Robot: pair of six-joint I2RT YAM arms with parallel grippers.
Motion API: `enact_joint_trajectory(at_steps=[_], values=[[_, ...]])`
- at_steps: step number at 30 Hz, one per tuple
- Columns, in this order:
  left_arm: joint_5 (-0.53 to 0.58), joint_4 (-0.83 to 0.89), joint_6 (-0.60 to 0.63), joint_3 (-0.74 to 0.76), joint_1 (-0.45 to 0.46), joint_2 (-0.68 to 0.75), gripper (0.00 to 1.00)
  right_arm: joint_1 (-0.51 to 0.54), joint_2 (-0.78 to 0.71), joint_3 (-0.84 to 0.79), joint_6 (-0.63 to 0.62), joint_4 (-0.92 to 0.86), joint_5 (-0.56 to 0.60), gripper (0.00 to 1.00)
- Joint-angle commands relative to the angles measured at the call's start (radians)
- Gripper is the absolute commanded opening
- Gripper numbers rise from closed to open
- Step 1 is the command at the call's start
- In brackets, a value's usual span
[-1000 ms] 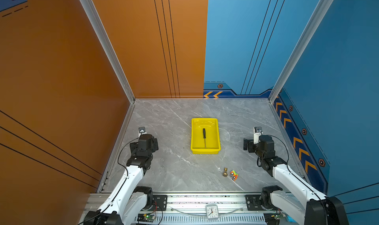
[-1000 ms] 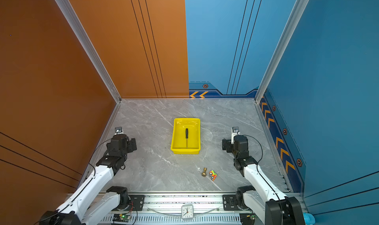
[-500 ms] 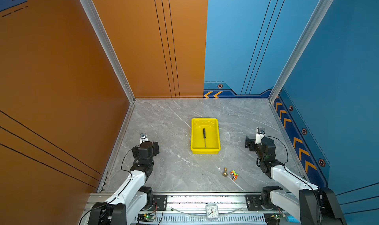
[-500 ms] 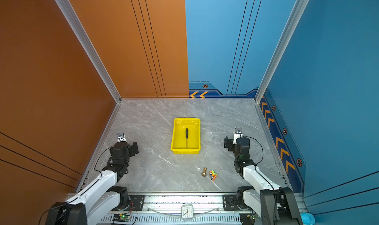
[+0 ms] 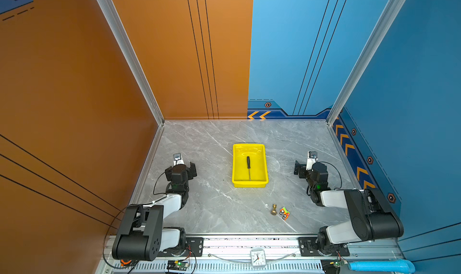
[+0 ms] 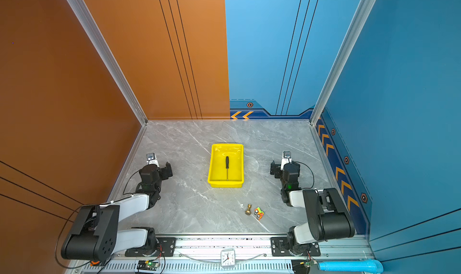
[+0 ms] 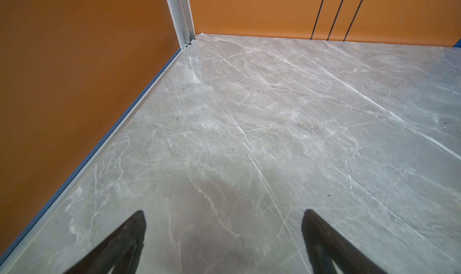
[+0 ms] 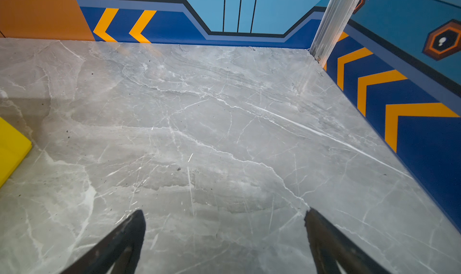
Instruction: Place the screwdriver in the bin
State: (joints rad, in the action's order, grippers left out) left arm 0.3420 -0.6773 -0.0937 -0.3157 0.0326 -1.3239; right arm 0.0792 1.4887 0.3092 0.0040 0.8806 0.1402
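Observation:
The yellow bin (image 5: 250, 184) (image 6: 225, 184) sits mid-table in both top views. The screwdriver (image 5: 248, 166) (image 6: 227, 166), with a black handle and a thin silver shaft, lies lengthwise inside it, handle toward the back wall. My left gripper (image 5: 180, 170) (image 6: 156, 171) rests low over the table, well left of the bin. In the left wrist view that gripper (image 7: 224, 212) is open over bare marble. My right gripper (image 5: 310, 169) (image 6: 285, 169) sits well right of the bin. It is open and empty (image 8: 225, 211), with one corner of the bin (image 8: 12, 148) at the frame's edge.
A small brass pawn-like piece (image 5: 274, 209) and an orange-green toy car (image 5: 284, 213) lie near the front, right of centre. A small clock (image 5: 257, 257) sits on the front rail. An orange wall bounds the left side and a blue wall the right.
Both arms have folded back, with their elbows raised near the front rail. The grippers stay open at either side of the bin. The screwdriver and the bin have not moved.

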Motion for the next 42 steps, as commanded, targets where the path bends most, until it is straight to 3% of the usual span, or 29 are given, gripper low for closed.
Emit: enact_joint_trajectory(at_steps=[1, 13, 42], values=[[-0.03, -0.105, 0.026, -0.033, -0.006, -0.049, 0.98, -0.009, 0.026, 0.005, 0.026, 0.11, 0.046, 1.0], [-0.043, -0.316, 0.059, -0.029, 0.006, -0.243, 0.98, -0.021, 0.059, 0.052, 0.061, 0.054, 0.099, 1.0], [-0.011, -0.3, 0.097, -0.042, 0.044, -0.244, 0.98, -0.027, 0.06, 0.058, 0.066, 0.042, 0.091, 1.0]])
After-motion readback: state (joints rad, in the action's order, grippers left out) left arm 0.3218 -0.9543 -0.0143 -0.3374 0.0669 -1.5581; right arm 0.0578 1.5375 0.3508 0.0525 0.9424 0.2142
